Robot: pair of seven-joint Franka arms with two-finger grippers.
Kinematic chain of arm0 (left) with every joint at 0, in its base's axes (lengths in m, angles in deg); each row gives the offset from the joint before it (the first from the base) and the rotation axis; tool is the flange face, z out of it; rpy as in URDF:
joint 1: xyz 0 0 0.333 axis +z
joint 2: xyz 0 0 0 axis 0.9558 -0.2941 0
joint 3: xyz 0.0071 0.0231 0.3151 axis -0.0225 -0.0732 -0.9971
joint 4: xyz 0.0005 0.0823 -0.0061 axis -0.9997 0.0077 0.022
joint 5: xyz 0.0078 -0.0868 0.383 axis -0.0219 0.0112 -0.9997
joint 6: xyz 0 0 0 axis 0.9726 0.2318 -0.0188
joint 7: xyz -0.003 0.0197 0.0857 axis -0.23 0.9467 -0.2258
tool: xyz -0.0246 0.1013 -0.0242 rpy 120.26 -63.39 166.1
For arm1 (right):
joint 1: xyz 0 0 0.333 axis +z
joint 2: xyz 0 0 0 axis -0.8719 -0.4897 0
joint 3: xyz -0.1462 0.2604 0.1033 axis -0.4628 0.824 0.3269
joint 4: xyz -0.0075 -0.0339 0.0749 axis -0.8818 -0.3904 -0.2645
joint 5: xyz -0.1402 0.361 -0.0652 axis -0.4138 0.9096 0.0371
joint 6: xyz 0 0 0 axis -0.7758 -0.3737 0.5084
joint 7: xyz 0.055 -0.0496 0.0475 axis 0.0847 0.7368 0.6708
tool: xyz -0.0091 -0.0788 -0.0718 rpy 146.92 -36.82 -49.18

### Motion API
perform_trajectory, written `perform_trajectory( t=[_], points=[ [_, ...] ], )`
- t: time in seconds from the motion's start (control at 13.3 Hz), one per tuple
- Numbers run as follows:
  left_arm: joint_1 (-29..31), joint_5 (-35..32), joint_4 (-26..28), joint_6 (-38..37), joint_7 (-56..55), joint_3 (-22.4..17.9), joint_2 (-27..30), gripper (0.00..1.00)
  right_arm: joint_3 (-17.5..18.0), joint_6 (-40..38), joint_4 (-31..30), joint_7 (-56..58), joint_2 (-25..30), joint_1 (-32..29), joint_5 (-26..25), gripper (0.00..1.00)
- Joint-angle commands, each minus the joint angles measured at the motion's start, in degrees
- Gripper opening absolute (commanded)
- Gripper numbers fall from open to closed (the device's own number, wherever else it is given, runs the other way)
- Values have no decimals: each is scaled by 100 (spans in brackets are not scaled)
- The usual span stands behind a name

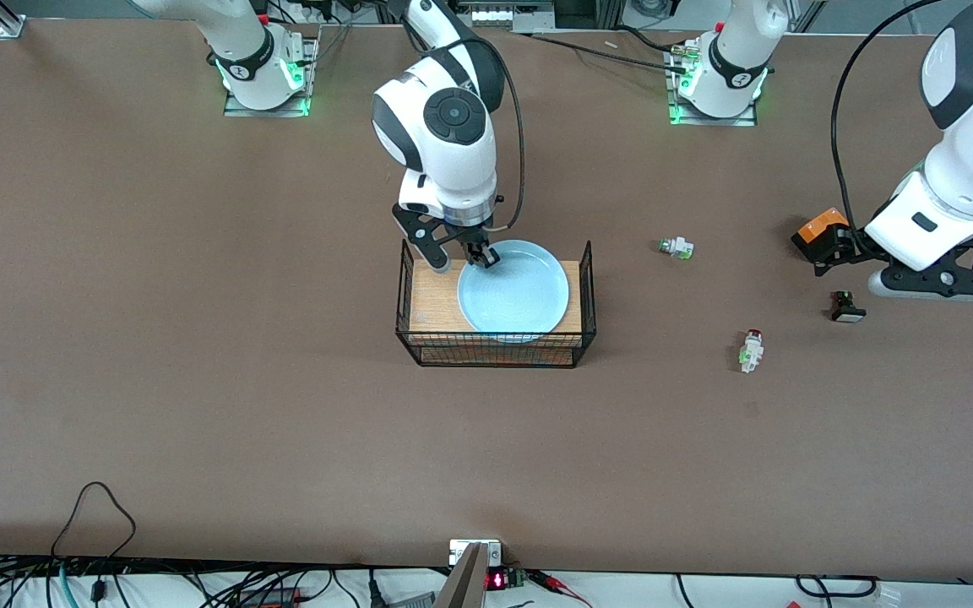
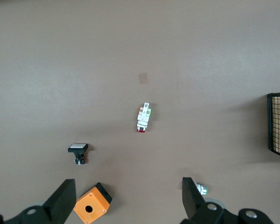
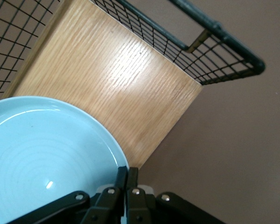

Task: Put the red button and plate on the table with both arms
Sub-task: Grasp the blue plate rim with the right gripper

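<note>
The light-blue plate (image 1: 513, 291) lies on the wooden top of a black wire rack (image 1: 588, 287). My right gripper (image 1: 478, 253) is shut on the plate's rim at the edge toward the robots. In the right wrist view the fingers (image 3: 128, 175) pinch the rim of the plate (image 3: 37, 154). The red button (image 1: 751, 350) lies on its side on the brown table (image 1: 199, 338), toward the left arm's end. It also shows in the left wrist view (image 2: 143, 118). My left gripper (image 1: 943, 283) hangs open and empty (image 2: 127, 193) over the table near an orange box.
An orange box (image 1: 822, 230) (image 2: 90, 205) sits by the left gripper. A black button with a white cap (image 1: 847, 306) (image 2: 78, 151) lies nearer the front camera than the box. A white-and-green piece (image 1: 675, 247) (image 2: 201, 189) lies between rack and box. The rack's wooden top (image 3: 116, 88) has wire walls.
</note>
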Motion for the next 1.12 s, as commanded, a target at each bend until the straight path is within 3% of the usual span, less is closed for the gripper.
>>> perform_trajectory(
  t=[0.0,0.52,1.05],
  points=[
    [-46,160,89,28,140,-60,108,100,-64,-317,0,-19,243,-1,63,0],
    [-46,168,89,28,131,-60,99,100,-73,-1249,184,43,788,-9,72,0],
    [-46,160,80,28,140,-60,90,100,-116,-1891,615,34,841,-18,115,0]
  ],
)
